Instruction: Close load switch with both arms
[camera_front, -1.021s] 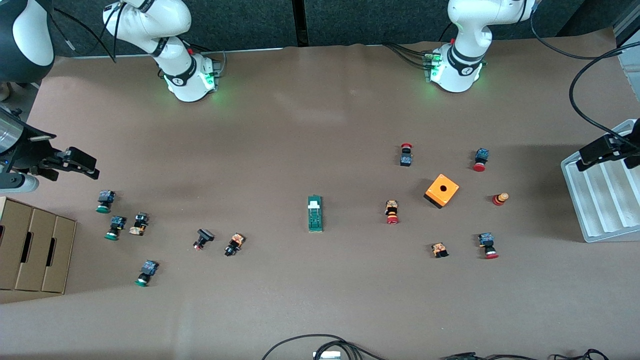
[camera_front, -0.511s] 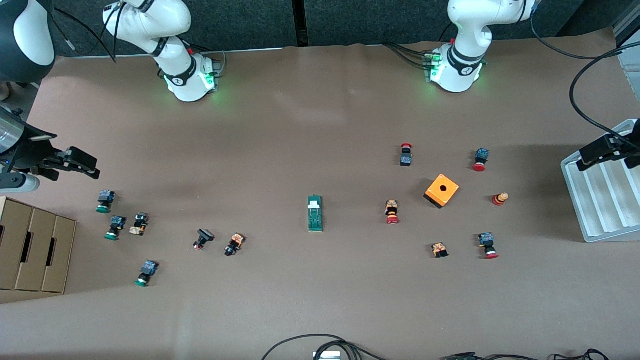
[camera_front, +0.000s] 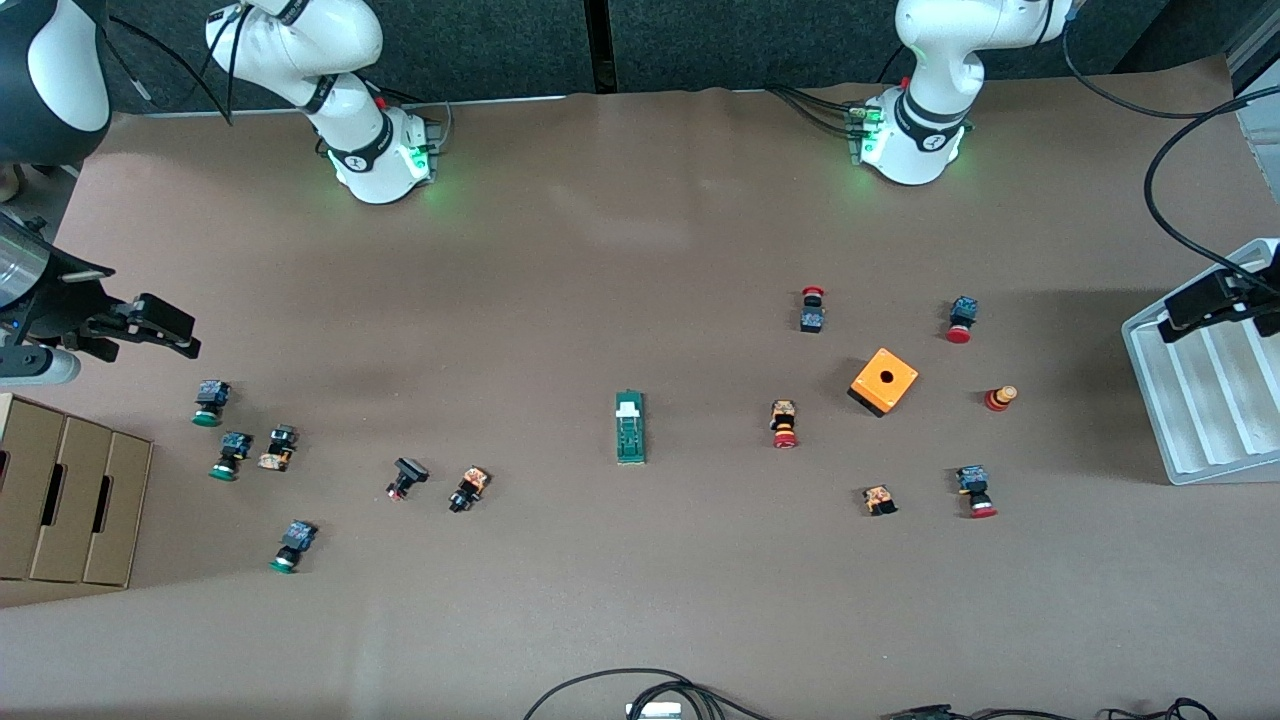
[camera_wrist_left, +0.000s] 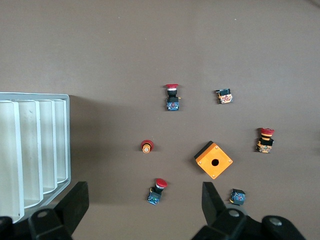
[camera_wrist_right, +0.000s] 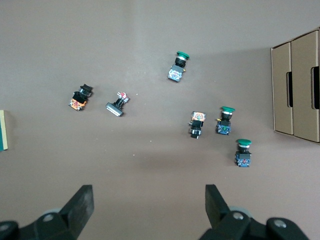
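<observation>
We hold our left gripper (camera_wrist_left: 141, 210) and right gripper (camera_wrist_right: 149, 207) spread, clear of the untouched load switch (camera_front: 630, 427).

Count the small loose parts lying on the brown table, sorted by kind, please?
Green-capped push-buttons: 3
Red-capped push-buttons: 4
Small red-and-orange knob: 1
Other small dark switch parts: 4
Dark-green rectangular load switch: 1
Orange plastic cube with a hole: 1
Total: 14

The switch (camera_front: 630, 427) lies mid-tabletop (camera_front: 640, 250), between and well apart from the left pincer (camera_front: 1205, 303) over the tray (camera_front: 1200, 420) and the right pincer (camera_front: 150, 325) near the boxes (camera_front: 60, 495).
</observation>
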